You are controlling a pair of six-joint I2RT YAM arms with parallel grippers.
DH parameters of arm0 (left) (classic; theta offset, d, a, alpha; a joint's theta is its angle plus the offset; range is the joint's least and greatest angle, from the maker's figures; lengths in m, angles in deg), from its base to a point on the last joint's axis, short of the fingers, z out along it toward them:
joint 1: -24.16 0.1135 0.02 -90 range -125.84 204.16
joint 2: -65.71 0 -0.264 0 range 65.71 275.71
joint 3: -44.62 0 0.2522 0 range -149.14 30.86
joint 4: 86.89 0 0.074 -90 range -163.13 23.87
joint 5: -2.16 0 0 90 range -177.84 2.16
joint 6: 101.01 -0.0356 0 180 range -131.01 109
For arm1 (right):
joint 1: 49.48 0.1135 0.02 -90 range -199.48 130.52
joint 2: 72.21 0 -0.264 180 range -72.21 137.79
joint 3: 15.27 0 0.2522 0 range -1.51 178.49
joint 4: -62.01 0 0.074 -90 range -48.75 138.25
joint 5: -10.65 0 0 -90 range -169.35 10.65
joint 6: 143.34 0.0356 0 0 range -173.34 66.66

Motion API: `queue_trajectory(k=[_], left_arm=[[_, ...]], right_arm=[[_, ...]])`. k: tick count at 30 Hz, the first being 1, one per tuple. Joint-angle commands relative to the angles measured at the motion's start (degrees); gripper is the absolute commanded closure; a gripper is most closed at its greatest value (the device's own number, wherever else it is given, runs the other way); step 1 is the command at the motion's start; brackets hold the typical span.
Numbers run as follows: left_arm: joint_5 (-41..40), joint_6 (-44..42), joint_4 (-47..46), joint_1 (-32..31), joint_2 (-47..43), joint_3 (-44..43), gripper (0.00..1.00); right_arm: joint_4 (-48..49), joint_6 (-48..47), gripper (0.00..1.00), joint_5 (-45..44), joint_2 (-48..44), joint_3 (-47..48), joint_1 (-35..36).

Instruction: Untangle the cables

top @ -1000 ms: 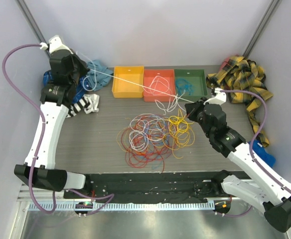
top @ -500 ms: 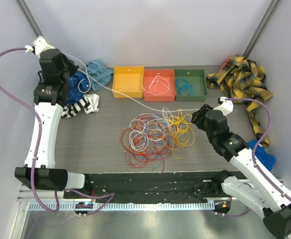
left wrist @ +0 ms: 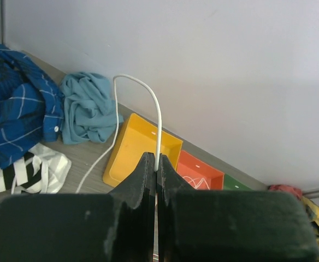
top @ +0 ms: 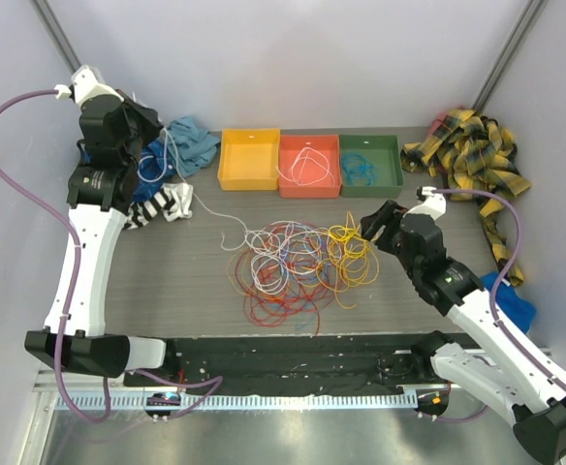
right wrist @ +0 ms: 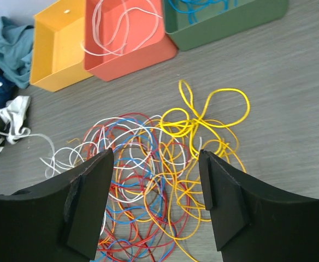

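At ten o'clock the left end effector (left wrist: 155, 162) pinches the white cable (left wrist: 159, 123), mid-extraction I'd judge from the tangle (top: 298, 262) at bench (top: 201, 286) centre; next, the wide-open right end effector (right wrist: 155, 158) at three o'clock should pin the pile.

Three bins (top: 249, 167), two arms (top: 87, 262), one cable tangle (top: 291, 263), at least five cloths (top: 192, 140).

Lies before the red tray (top: 308, 190) as a loose tangle of red, white, blue, yellow cables (top: 298, 266); trails one white cable (left wrist: 159, 131) leftward.
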Motion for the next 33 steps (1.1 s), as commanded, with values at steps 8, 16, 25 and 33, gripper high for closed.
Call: queue_trajectory(k=[8,16,25,33], left_arm=[[7.09,-0.6,-2.92,-6.73,2.65,-12.23,1.0],[10.0,-2.01,-2.13,-10.78,9.06,-27.86,1.0],[8.24,-3.07,-23.57,-11.14,6.78,-21.21,1.0],[10.97,-2.18,-21.03,-13.86,10.22,-26.93,1.0]], right_arm=[[12.72,-6.35,0.29,15.61,13.15,8.9,7.54],[17.73,-7.5,0.3,12.28,22.05,15.87,12.4],[18.35,-9.34,0.3,13.15,23.72,16.75,12.49],[22.29,-11.98,0.28,16.48,28.98,17.8,12.49]])
